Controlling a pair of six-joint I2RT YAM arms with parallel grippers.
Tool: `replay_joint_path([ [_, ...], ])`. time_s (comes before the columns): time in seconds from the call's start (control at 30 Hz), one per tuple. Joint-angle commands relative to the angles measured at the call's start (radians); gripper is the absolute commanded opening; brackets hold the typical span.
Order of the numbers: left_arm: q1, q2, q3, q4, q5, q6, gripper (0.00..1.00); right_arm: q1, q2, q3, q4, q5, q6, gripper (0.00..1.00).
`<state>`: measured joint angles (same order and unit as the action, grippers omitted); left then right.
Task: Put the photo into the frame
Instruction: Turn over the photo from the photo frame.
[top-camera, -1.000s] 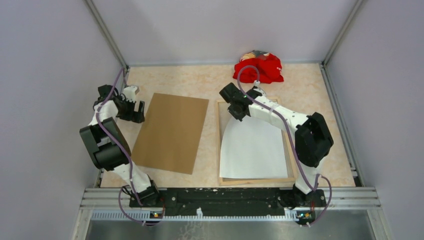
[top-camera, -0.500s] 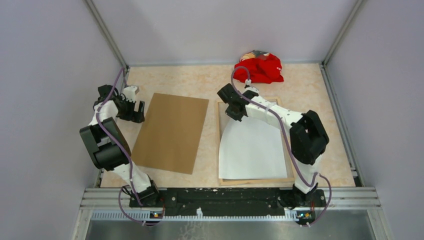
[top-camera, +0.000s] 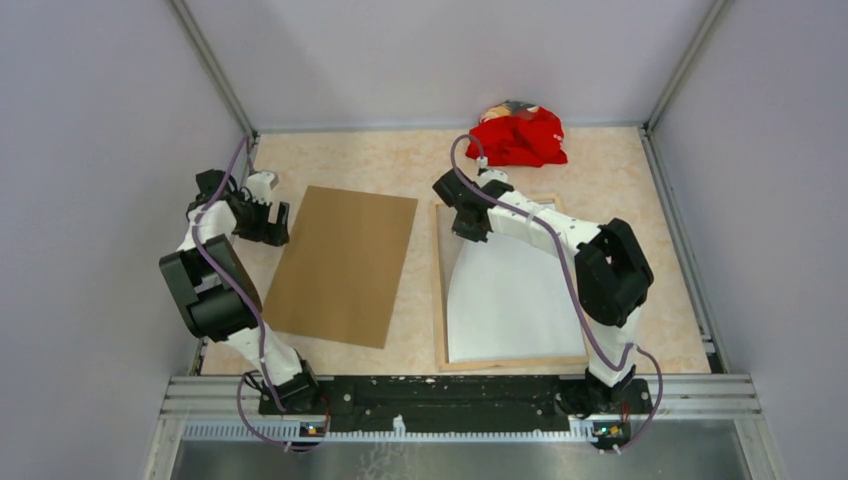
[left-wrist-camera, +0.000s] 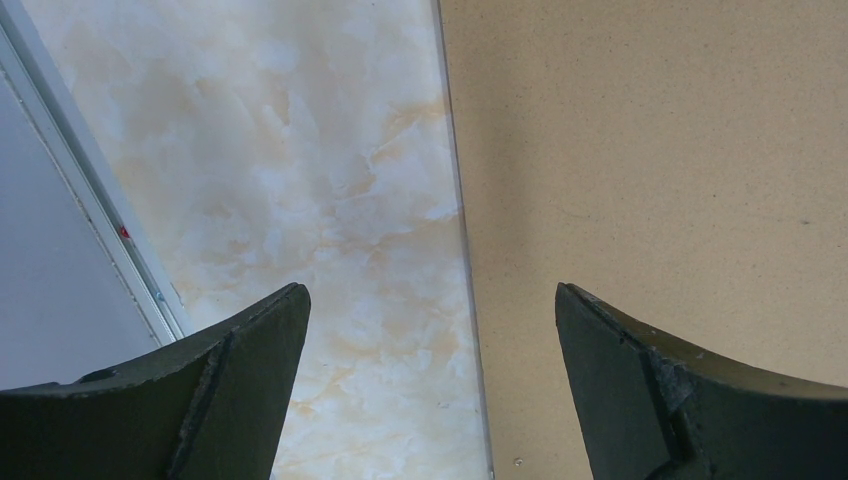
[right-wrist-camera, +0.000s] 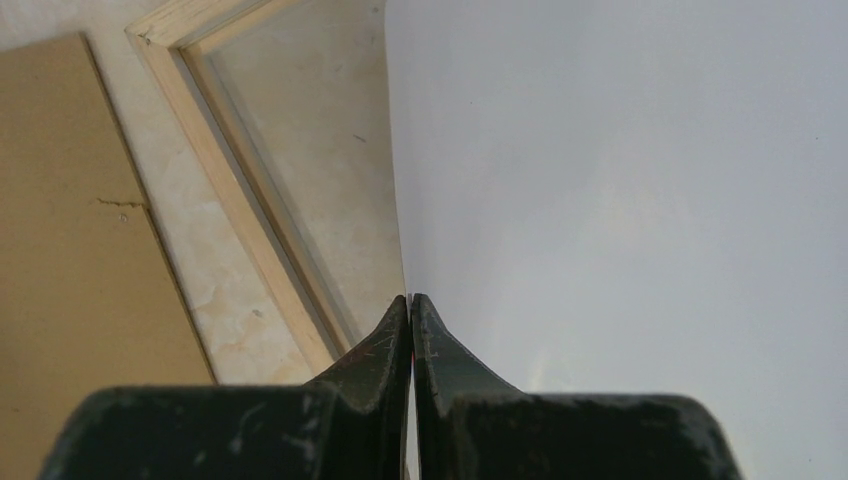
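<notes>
The photo (top-camera: 512, 300) shows its plain white back and lies over the frame (top-camera: 440, 250), which rests wood side up on the table. My right gripper (top-camera: 468, 228) is shut on the photo's far left edge and holds that edge raised. In the right wrist view the closed gripper (right-wrist-camera: 411, 298) pinches the thin white photo (right-wrist-camera: 620, 180) above the frame's wooden rail (right-wrist-camera: 230, 190). My left gripper (top-camera: 278, 222) hangs open by the far left corner of the brown backing board (top-camera: 345, 265), with nothing between its fingers (left-wrist-camera: 250, 340).
A red cloth bundle (top-camera: 518, 138) lies at the back edge, just beyond the frame. The backing board (left-wrist-camera: 650, 150) lies flat left of the frame. Grey walls and aluminium rails (top-camera: 210, 65) close in the table on three sides.
My right gripper has moved slightly down, carrying the photo's edge with it. The photo's near left corner has slid rightward off the frame's left rail. The left arm has not moved.
</notes>
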<state>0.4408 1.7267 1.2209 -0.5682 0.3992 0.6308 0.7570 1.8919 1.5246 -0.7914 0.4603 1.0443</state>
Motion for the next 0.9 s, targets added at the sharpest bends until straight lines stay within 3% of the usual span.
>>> replay_joint_path([
  [0.0, -0.004, -0.003, 0.001, 0.011, 0.007, 0.011, 0.99, 0.004, 0.003, 0.028, 0.013, -0.017, -0.025, 0.00],
  [0.03, -0.004, -0.004, 0.002, 0.009, 0.007, 0.011, 0.99, 0.005, 0.006, 0.030, 0.019, -0.026, -0.024, 0.02],
  [0.1, -0.003, -0.004, 0.004, 0.007, 0.007, 0.012, 0.99, 0.005, 0.012, 0.042, 0.026, -0.045, -0.029, 0.26],
  [0.27, -0.001, -0.010, 0.016, -0.003, -0.003, 0.022, 0.99, 0.002, 0.027, 0.097, 0.020, -0.070, -0.059, 0.70],
  [0.43, 0.020, -0.017, 0.037, 0.013, -0.044, 0.004, 0.99, -0.001, -0.006, 0.104, 0.050, -0.094, -0.099, 0.92],
  [0.53, 0.046, -0.008, 0.067, 0.016, -0.043, -0.015, 0.99, -0.004, -0.039, 0.093, 0.088, -0.123, -0.123, 0.99],
  [0.77, 0.104, -0.001, 0.098, 0.048, -0.051, -0.046, 0.99, 0.024, -0.043, 0.118, 0.189, -0.225, -0.188, 0.99],
  [0.87, 0.129, 0.016, 0.122, -0.010, 0.031, -0.014, 0.99, 0.086, 0.031, 0.197, 0.204, -0.263, -0.189, 0.99],
])
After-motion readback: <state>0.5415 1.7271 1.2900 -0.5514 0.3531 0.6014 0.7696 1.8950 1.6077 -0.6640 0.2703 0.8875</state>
